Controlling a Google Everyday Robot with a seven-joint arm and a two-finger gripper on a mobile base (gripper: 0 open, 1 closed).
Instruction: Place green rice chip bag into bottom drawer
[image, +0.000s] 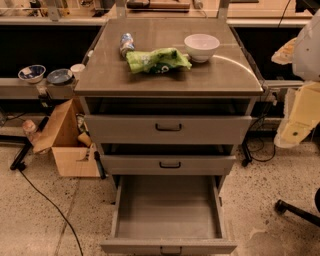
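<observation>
The green rice chip bag (157, 60) lies crumpled on the grey cabinet top (170, 80), between a small printed can (126, 44) on its left and a white bowl (201, 47) on its right. Below, the bottom drawer (167, 210) is pulled out toward me, showing a bare flat grey interior and a small dark handle (171, 250) on its front. My gripper (296, 125) hangs at the right edge of the view, beside the cabinet and higher than its top, well away from the bag and holding nothing that I can see.
Two shallower grey drawers (168, 127) with black handles are shut above the open one. A cardboard box (70, 142) stands on the floor at left, under a shelf with small bowls (32, 73). A cable crosses the floor at left; a chair base (297, 210) is at lower right.
</observation>
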